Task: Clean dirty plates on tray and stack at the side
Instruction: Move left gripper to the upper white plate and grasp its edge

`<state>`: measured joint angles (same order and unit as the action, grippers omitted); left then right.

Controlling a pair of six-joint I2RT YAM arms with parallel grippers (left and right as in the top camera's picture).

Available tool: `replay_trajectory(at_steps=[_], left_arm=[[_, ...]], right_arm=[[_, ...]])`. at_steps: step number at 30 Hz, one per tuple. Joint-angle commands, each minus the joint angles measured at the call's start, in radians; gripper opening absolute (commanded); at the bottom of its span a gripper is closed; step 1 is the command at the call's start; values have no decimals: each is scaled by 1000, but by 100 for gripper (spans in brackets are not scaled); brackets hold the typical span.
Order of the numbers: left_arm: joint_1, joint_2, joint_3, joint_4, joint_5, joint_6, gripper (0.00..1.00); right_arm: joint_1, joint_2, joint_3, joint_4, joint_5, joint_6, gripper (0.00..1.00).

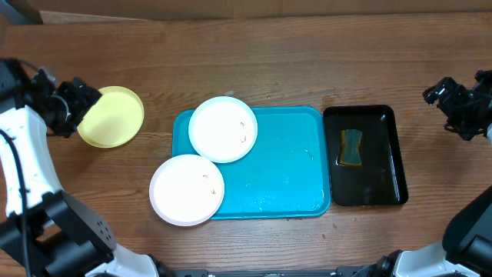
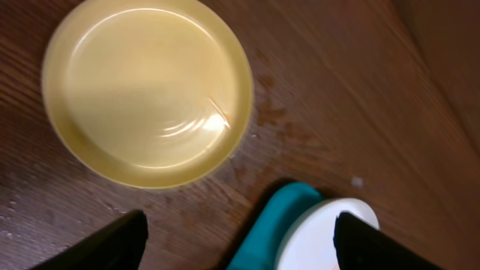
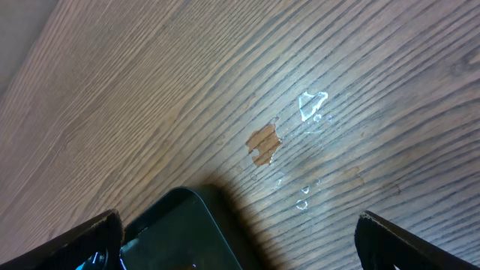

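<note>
The yellow plate (image 1: 114, 117) is lying flat on the wood well to the left of the turquoise tray (image 1: 284, 169), and in the wrist view it is looking clean. The left gripper (image 1: 83, 104) is hovering at its far-left edge, jaws standing wide apart with nothing between them, so the plate is resting free.

We are judging this plate done and parked as the base of the stack. The upper white plate (image 1: 223, 129) is sitting on the tray's top-left corner. The lower white plate (image 1: 187, 189) is overhanging its bottom-left corner. Both are showing small brown-orange smudges.

The next move is calling for one white plate to be steadied and for the sponge (image 1: 351, 147) to be fetched from the black tray (image 1: 380, 181) just right of the turquoise one. The right gripper (image 1: 444, 108) is waiting further right, jaws spread and empty.

The wooden table (image 1: 307, 61) is carrying droplets (image 3: 311, 105) and a pale chip (image 3: 264, 142) right of the tray. We are seeing almost nothing of the room.
</note>
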<state>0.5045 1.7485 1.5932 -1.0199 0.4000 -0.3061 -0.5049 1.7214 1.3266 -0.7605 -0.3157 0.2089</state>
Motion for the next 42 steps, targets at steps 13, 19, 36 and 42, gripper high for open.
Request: replay_trajectory(at_steps=[13, 19, 36, 42], left_arm=[[-540, -3, -254, 5, -310, 81, 58], [-597, -3, -298, 100, -389, 14, 54], [-597, -2, -452, 346, -380, 14, 44], [-599, -2, -497, 420, -373, 14, 39]], right_arm=[[-3, -10, 17, 4, -7, 1, 100], [-3, -10, 17, 4, -7, 1, 100], [-3, -10, 17, 4, -7, 2, 100], [-3, -10, 17, 4, -7, 1, 100]])
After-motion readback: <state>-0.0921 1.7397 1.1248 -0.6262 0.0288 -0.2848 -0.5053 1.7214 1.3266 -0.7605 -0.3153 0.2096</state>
